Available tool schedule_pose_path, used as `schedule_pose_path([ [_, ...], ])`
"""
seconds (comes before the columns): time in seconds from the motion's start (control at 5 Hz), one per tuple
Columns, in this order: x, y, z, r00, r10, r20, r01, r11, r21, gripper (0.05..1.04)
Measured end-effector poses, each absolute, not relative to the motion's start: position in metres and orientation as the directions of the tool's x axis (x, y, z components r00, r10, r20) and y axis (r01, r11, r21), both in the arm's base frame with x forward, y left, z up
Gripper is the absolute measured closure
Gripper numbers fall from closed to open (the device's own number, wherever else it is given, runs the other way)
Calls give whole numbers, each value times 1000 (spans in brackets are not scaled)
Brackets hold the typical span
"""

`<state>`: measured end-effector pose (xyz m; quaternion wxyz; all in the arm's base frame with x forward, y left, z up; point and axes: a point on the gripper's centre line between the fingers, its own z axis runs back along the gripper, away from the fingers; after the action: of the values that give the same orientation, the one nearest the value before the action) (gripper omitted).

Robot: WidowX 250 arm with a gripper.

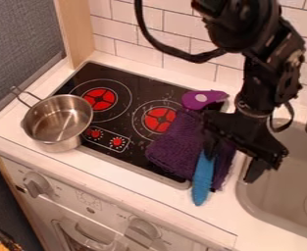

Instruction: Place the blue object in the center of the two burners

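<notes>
The gripper (231, 168) hangs over the right side of the worktop (267, 230), its two fingers spread with a gap between them. One blue object (203, 179), long and narrow, lies under the finger on the view's left; its upper end meets that finger in the view, but whether the two touch I cannot tell. It lies along the lower part of one dark purple cloth (175, 149), its tip reaching past the cloth, well apart from the space between the two burners. The cloth spreads left of the gripper, partly over the black stove top (152, 88). Above the cloth, up and left of the gripper, is one brighter purple item (200, 100) with one pale dot. Farther left are two red burners, the nearer one (160, 120) and the farther one (100, 99), with two small red dials (117, 142) below them. One metal pot (57, 122) sits at the far left, over the stove's edge. Right of the gripper is one sink (293, 191). Down and left, the white front has two large knobs (142, 228) and small markings, too small to read.
</notes>
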<state>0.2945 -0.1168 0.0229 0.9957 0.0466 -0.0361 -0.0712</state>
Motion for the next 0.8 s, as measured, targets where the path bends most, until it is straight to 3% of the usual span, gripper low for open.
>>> schedule_pose_path([
  [0.2, 286, -114, 23, 985, -156, 69, 148, 983, 110, 83],
  [0.6, 276, -117, 50, 970, -178, 168, 163, 981, 101, 83],
  [0.8, 275, -114, 48, 972, -163, 167, 148, 984, 99, 83],
])
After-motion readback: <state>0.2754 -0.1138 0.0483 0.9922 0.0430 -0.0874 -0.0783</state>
